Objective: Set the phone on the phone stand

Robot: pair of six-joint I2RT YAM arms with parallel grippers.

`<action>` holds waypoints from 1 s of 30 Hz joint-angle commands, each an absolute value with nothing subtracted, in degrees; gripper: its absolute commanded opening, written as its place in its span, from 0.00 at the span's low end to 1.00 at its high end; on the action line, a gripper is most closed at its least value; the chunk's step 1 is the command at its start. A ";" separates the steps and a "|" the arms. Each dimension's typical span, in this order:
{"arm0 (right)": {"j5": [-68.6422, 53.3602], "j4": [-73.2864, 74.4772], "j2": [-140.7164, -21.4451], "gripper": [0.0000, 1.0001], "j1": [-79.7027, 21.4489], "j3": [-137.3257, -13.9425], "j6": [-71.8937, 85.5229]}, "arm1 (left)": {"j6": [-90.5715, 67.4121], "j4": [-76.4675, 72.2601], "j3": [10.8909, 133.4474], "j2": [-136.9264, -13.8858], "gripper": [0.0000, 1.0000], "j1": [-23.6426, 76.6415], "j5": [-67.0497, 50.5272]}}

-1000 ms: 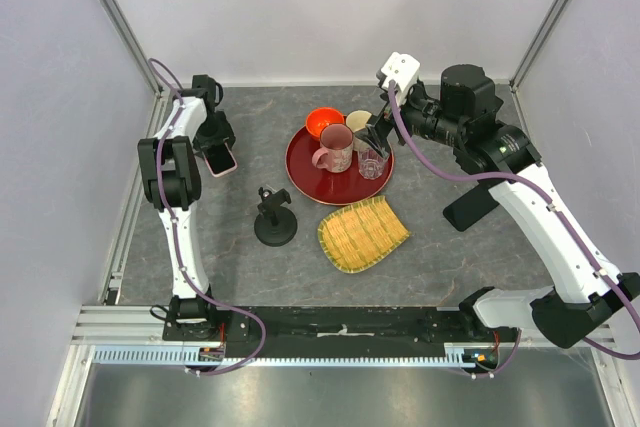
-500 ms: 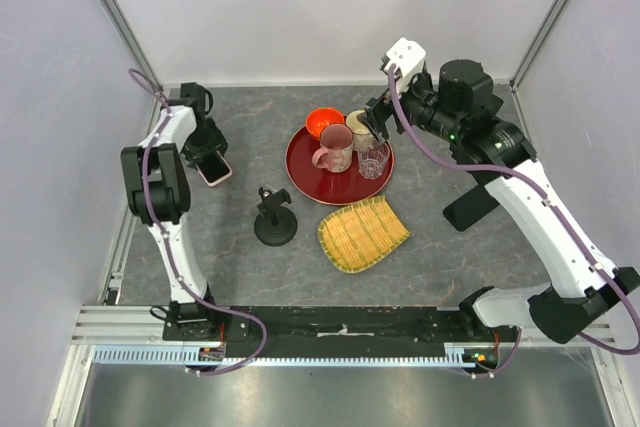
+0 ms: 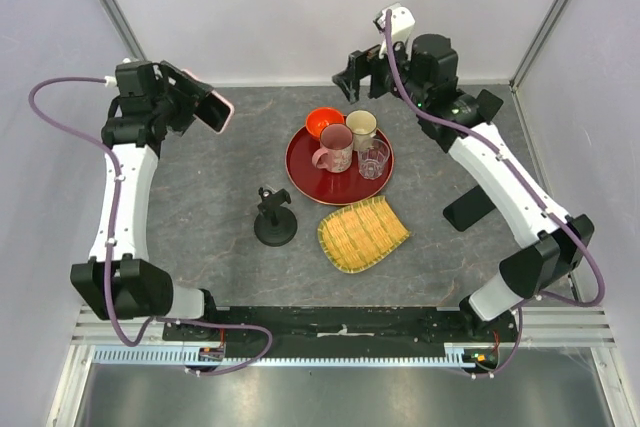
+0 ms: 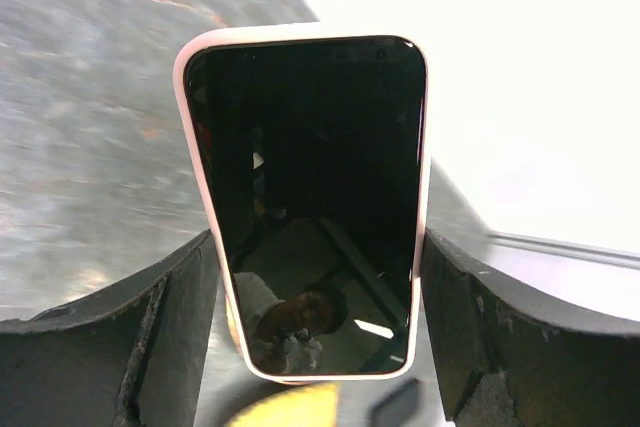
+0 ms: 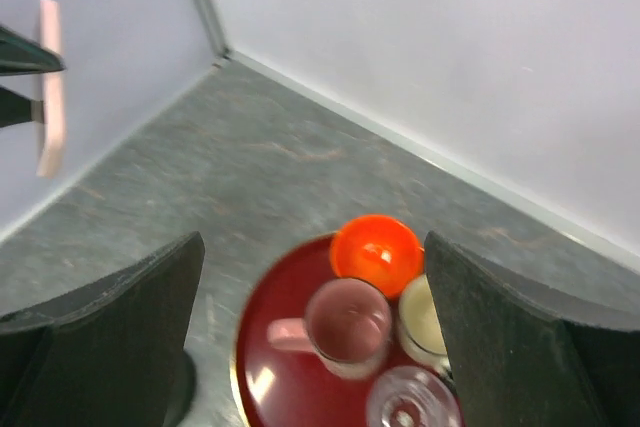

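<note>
Aloft, left claw (image 4: 320, 322) grips glossy pink-cased phone (image 4: 310, 197); right claw (image 5: 315, 337) spread empty near round red tray (image 3: 303, 175).

Two white-shelled arms (image 3: 125, 197), bulky black joints (image 3: 120, 287), looping purple cables (image 3: 70, 80), matte black gripper fingers (image 4: 170, 337)
</note>
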State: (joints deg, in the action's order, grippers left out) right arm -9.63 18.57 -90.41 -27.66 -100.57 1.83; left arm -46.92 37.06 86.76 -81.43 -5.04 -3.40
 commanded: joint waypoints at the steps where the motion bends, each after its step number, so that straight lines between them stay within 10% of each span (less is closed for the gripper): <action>1: -17.48 -9.45 -89.47 0.98 -32.69 -91.09 12.73 | -67.45 29.37 84.74 -77.44 0.02 -4.83 -15.71; 19: -14.34 -36.82 -108.45 0.92 -50.45 -89.91 19.77 | -86.04 20.67 70.23 -63.20 0.02 -4.57 -20.39; 30: -11.25 -39.29 -108.64 0.40 -51.50 -88.60 21.62 | -88.24 17.93 64.88 -58.89 0.02 -2.20 -20.30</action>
